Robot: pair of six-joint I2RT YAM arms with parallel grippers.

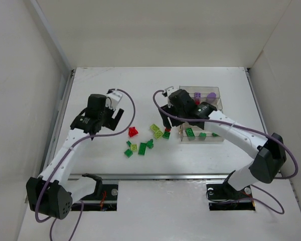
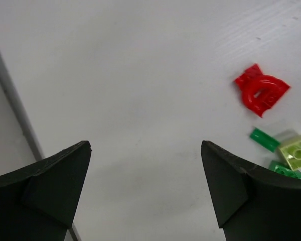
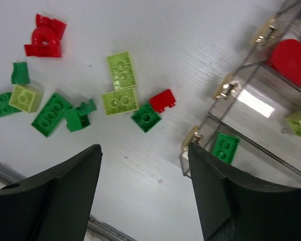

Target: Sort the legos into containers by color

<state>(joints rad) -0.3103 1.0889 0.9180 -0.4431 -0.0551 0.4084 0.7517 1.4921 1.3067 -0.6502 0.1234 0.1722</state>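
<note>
Top external view: a white table (image 1: pixel 140 80) carries a block of four clear plastic bins (image 1: pixel 218 91) at right. The left gripper (image 2: pixel 145 145) and right gripper (image 3: pixel 144 146) both hang empty, jaws wide apart. Tiny red, yellow-green and dark green studded bricks (image 1: pixel 142 148) lie loose between the arms; some sit in the bins.

The top view looks down from high above and behind the arm bases. It takes in the whole table (image 1: pixel 140 85), with the red piece (image 1: pixel 133 132) near the middle. The left wrist view sits low and close, facing the table just left of the red piece, seen at its upper right. The right wrist view looks down from higher, right of the red piece, with the bins (image 3: pixel 251 103) on its right side. All three share the red piece and nearby legos (image 3: pixel 51 114).
</note>
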